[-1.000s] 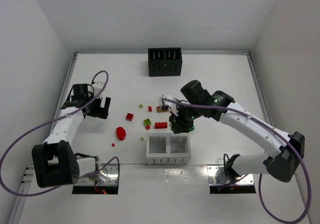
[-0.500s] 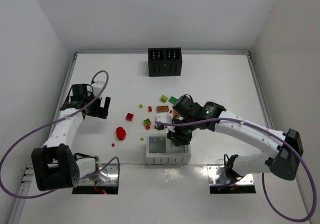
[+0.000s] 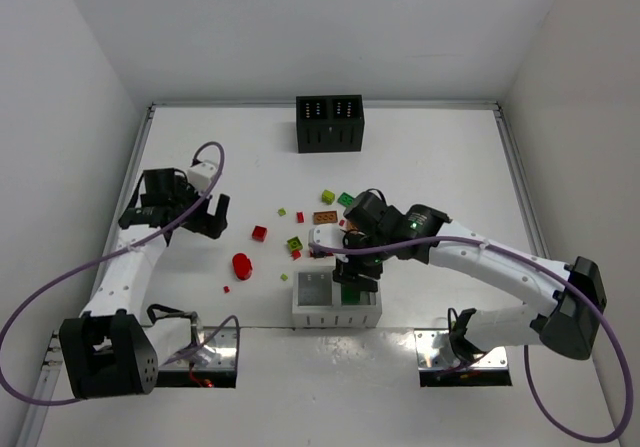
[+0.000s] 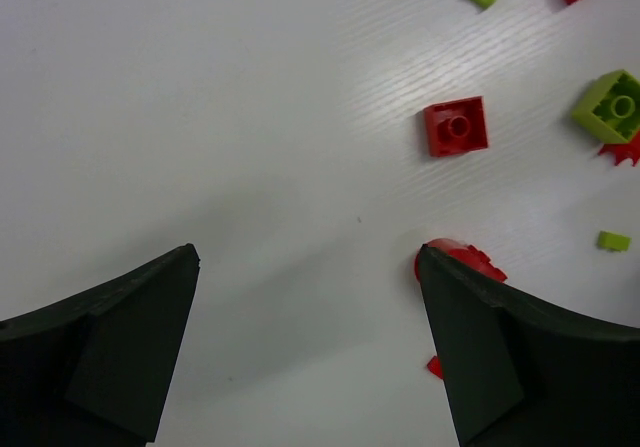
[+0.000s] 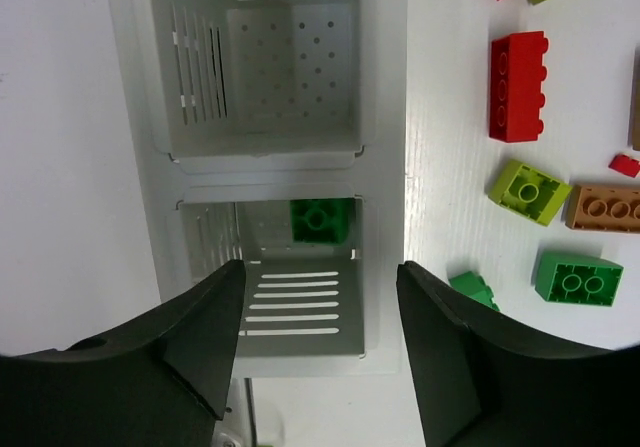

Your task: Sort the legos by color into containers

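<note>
White box (image 3: 335, 319): at the near edge of the table (image 3: 450, 167). Its right compartment holds one green brick (image 5: 320, 219); the left compartment is bare.
Right pincer (image 3: 352, 281): poised over that right compartment, fingers spread, nothing between them.
Left pincer (image 4: 310, 267): spread and empty, hovering above the table near a square red brick (image 4: 457, 126) and a rounded red piece (image 4: 462, 259).
Loose bricks: just beyond the white box lie a long red brick (image 5: 518, 85), a lime brick (image 5: 528, 191), a tan brick (image 5: 606, 208) and a second green brick (image 5: 578, 276), plus small bits.
Black box (image 3: 329, 123): at the far side, well apart from the bricks; its inside cannot be seen.
Progress: early, I judge. One brick is sorted, while the reds, limes, tan and other greens are not yet boxed.
</note>
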Controlling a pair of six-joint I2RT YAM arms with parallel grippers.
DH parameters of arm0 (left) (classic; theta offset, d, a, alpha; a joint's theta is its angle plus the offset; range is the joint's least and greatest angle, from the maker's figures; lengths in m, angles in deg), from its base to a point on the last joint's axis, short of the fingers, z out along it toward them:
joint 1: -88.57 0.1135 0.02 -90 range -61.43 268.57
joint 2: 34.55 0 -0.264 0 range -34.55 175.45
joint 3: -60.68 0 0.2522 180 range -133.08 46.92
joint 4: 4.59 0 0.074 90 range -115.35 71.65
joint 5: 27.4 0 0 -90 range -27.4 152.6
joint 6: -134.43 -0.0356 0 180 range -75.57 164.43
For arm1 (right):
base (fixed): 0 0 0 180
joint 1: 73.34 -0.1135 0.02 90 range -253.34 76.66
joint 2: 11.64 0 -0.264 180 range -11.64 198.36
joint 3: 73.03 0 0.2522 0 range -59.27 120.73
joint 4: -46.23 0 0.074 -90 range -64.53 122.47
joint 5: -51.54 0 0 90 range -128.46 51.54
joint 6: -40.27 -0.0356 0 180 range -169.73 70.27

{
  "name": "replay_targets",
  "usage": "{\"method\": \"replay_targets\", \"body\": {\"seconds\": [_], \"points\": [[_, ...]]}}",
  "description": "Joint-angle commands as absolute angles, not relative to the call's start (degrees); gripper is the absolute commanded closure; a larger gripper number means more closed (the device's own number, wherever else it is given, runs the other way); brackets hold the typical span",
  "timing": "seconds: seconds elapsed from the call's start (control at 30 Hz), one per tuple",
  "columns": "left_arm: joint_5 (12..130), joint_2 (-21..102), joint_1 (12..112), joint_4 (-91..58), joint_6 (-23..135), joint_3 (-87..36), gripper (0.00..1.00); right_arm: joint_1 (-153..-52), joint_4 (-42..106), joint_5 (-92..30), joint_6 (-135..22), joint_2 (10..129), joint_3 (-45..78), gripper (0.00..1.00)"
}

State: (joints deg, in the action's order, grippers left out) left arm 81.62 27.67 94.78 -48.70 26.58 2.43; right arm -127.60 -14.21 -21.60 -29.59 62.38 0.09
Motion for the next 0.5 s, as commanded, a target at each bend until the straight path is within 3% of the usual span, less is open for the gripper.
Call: {"method": "replay_targets", "body": {"seconds": [0.0,0.17,0.3,0.47], "points": [[85.88,26.54,90.95,-49.63,24.22,1.23,0.03,-128.10,-11.92,-21.76,-30.04,60.18,-0.03,0.35],[87.90,27.58,85.06,-50.25,24.21,0.60,0.08,-127.40,-10.00,-25.16,-32.84,58.60,1.11,0.33],[87.91,30.40,78.21,-50.25,25.44,0.08,0.15,-126.08,-2.52,-35.71,-48.70,54.63,2.43,0.46],[84.50,35.67,68.98,-47.00,26.59,-1.06,0.26,-117.05,-3.30,-42.40,-57.63,56.04,5.07,0.50]]}}
